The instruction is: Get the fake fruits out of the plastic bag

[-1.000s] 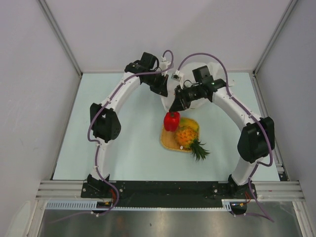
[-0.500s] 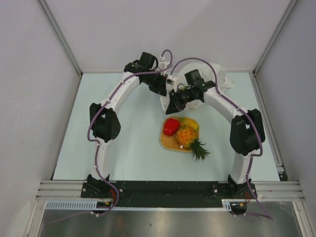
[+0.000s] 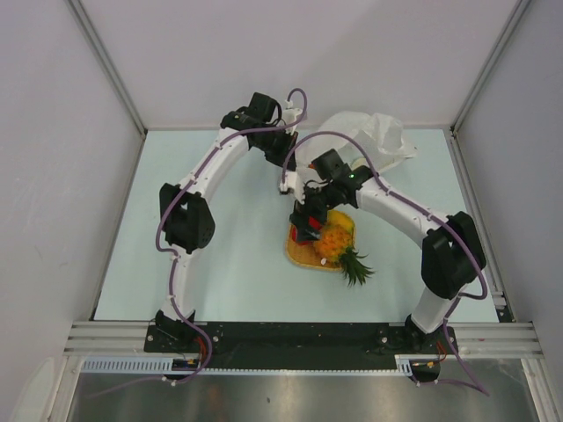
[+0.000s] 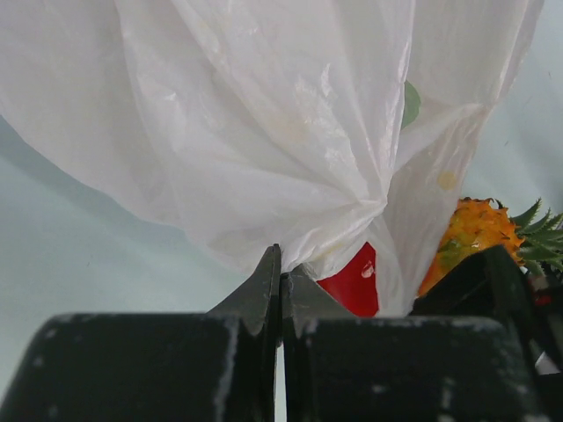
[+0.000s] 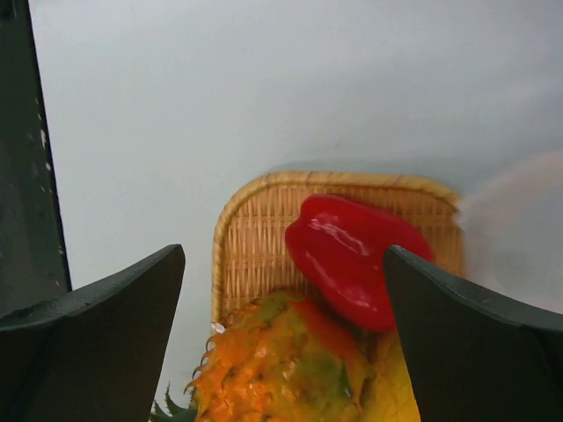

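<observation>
Left hand point(image 4: 280, 286) is pinched shut on a fold of the plastic bag point(image 4: 264, 132), held up just ahead. The right hand point(image 5: 283, 255) is spread; beneath it, a red piece point(image 5: 352, 259) and the pineapple point(image 5: 281, 374) are laid on the tray point(image 5: 246, 224).

No text, label, brand, number or sign can be read in these views.

A flat orange woven tray point(image 3: 297, 253) with rounded corners lies on a pale blue-green table point(image 3: 220, 272), a little right of the middle. Seen close up, its basket weave and raised rim are clear. Plain grey-white walls point(image 3: 264, 53) enclose the table on three sides, and a ribbed metal rail point(image 3: 299, 337) runs along its near edge.
</observation>
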Available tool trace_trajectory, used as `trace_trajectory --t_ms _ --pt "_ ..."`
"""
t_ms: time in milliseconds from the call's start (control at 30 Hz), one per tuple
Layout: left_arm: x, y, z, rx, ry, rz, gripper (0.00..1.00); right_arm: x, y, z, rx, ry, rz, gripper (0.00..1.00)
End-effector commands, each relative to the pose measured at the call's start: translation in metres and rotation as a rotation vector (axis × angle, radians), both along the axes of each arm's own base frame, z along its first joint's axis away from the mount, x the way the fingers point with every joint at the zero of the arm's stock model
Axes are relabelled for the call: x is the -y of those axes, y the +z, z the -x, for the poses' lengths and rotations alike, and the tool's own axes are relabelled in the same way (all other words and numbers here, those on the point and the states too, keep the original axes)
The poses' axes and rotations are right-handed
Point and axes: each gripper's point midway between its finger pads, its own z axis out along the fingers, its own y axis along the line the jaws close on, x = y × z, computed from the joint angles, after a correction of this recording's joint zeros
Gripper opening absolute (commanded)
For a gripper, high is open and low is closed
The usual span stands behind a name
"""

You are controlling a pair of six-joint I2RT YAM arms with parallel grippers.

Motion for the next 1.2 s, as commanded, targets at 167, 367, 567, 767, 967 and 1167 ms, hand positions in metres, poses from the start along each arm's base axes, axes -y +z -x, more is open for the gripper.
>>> trace_trajectory --t_ms 167,367,567,767,967,1167 --pt "-0.002 0.044 -0.004 0.104 0.003 0.042 0.00 -0.007 -0.032 -0.027 0.324 0.051 0.196 1.00" --pt "-0.004 0.046 -0.004 0.114 0.006 0.035 0.00 0.000 -0.055 -0.042 0.404 0.059 0.320 1.00" --pt "-0.005 0.045 -0.004 0.115 0.006 0.031 0.00 0.004 -0.068 -0.050 0.427 0.065 0.374 1.00" --pt "-0.003 0.042 -0.003 0.106 0.004 0.033 0.00 0.003 -0.068 -0.071 0.501 0.014 0.394 0.98" --pt "-0.004 0.039 -0.002 0.094 0.003 0.028 0.00 -0.004 -0.066 -0.061 0.461 0.040 0.344 0.97" --pt "-0.004 0.039 -0.002 0.097 0.004 0.027 0.00 -0.011 -0.031 -0.058 0.456 -0.006 0.228 1.00"
